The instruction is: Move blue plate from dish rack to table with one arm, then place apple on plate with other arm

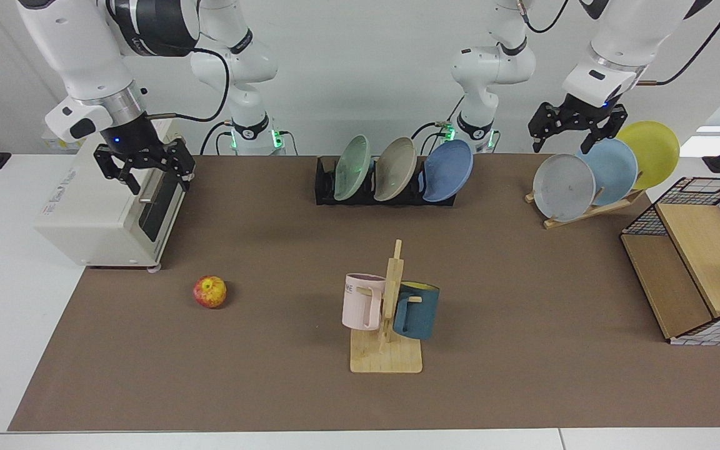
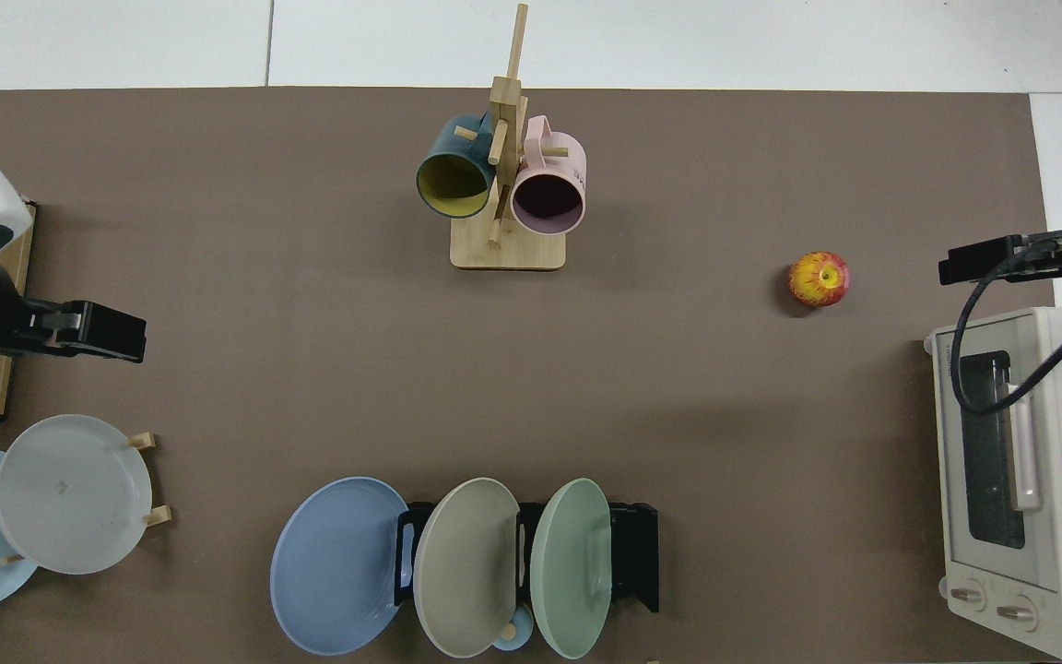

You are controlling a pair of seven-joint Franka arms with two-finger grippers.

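— Two grippers hang spread and empty; which sits nearer the blue plate (image 1: 447, 170) leaning in the dish rack (image 1: 329, 184)?
— Left gripper (image 1: 575, 128), above the wooden plate stand (image 1: 585, 209); right gripper (image 1: 143, 167) waits over the toaster oven (image 1: 94, 212), near the apple (image 1: 210, 292).

plate (image 1: 449, 170) in rack (image 1: 325, 187) — apple (image 1: 210, 292) on table (image 1: 522, 300) | well apart

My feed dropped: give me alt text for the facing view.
Blue plate stands in the dish rack beside two other plates; the apple lies on the mat. Both end effectors are open and empty: left above the wooden plate stand, right over the toaster oven.
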